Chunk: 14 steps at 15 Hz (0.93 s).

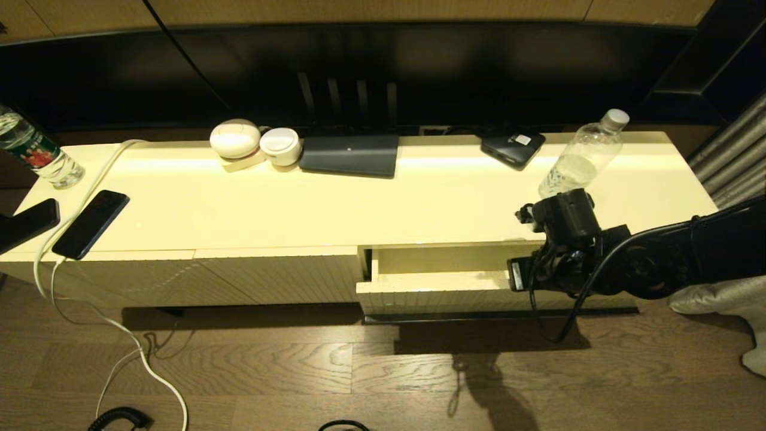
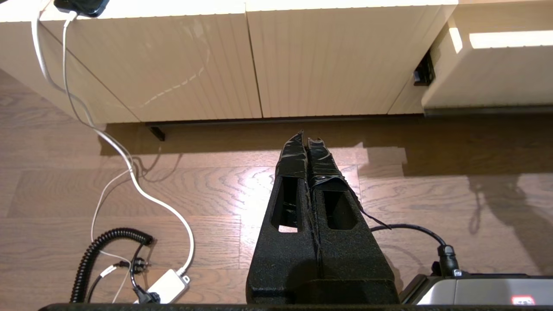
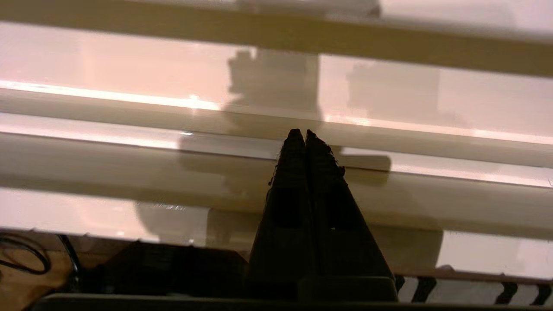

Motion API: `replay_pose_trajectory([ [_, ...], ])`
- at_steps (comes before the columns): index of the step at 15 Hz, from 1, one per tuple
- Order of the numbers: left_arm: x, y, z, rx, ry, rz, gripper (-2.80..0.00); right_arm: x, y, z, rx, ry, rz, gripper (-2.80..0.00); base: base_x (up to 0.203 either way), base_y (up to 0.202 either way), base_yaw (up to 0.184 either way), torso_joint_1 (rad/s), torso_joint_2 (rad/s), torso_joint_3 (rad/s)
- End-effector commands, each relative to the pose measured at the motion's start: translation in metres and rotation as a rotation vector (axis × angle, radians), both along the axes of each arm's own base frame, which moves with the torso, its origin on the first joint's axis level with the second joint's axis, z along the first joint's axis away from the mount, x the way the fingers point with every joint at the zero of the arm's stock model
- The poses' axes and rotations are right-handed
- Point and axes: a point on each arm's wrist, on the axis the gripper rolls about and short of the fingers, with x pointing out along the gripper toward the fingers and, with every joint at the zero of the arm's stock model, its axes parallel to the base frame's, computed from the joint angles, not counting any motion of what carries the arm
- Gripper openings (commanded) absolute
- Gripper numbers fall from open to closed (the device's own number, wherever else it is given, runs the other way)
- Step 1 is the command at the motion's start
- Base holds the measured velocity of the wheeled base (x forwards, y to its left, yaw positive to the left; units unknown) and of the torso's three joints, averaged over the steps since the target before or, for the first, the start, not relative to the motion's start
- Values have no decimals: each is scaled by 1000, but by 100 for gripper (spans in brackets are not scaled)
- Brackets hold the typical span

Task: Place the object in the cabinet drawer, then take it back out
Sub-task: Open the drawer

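The clear label-free bottle (image 1: 583, 158) with its pale cap stands on the cabinet top at the right, touched by nothing. Just below it the cabinet drawer (image 1: 443, 288) is pulled partly out; its ribbed front, dark handle strip (image 1: 497, 314) and glossy bare interior (image 1: 455, 260) show. My right arm (image 1: 658, 263) reaches in from the right across the drawer's right end. Its gripper (image 3: 301, 131) is shut on nothing, with its tips over the drawer's cream edges. My left gripper (image 2: 306, 137) is shut and empty, well above the wooden floor before the closed ribbed panels (image 2: 337, 60).
On the cabinet top are a green-red labelled bottle (image 1: 36, 155) at far left, a dark phone (image 1: 91, 223) on a white cable (image 1: 90, 179), two white round things (image 1: 234, 138), a dark flat box (image 1: 350, 155) and a small dark device (image 1: 513, 147). Cables (image 2: 108, 242) lie on the floor.
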Motion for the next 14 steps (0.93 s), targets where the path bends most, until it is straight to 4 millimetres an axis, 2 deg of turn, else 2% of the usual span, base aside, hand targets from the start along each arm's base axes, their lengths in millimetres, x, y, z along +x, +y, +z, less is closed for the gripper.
replay_pose_trajectory([
  [1, 0, 0, 0, 0, 1, 1, -280, -3, 1, -10, -8, 36, 5, -280, 0, 0, 0, 0, 0, 0],
  [5, 0, 0, 0, 0, 1, -1, -280, -9, 1, -18, -24, 94, 7, -280, 0, 0, 0, 0, 0, 0],
  [14, 0, 0, -1, 0, 2, 1, -280, -37, -5, -48, -95, 296, 23, -280, 0, 0, 0, 0, 0, 0],
])
